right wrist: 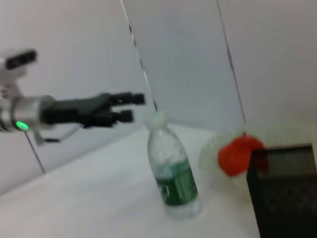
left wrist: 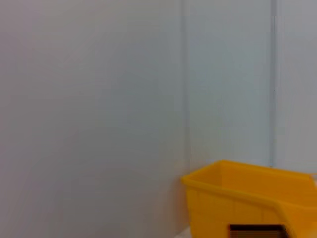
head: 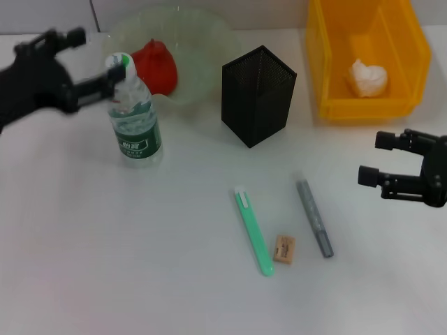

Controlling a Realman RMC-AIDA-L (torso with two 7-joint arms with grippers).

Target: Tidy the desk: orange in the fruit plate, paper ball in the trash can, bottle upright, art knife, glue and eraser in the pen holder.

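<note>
The bottle [head: 136,120] stands upright on the table; it also shows in the right wrist view [right wrist: 173,178]. My left gripper [head: 99,57] is open just beside the bottle's cap. In the right wrist view the left gripper [right wrist: 130,107] is a little apart from the cap. The orange [head: 155,64] lies in the fruit plate [head: 199,38]. The paper ball [head: 368,77] lies in the trash can [head: 328,66]. The green art knife [head: 253,232], the eraser [head: 283,249] and the grey glue stick [head: 314,218] lie on the table in front of the pen holder [head: 258,94]. My right gripper [head: 372,158] is open and empty at the right.
The trash can [left wrist: 237,203] stands at the back right by the wall. The pen holder [right wrist: 287,188] stands between the plate and the trash can. The orange [right wrist: 237,153] shows beside it.
</note>
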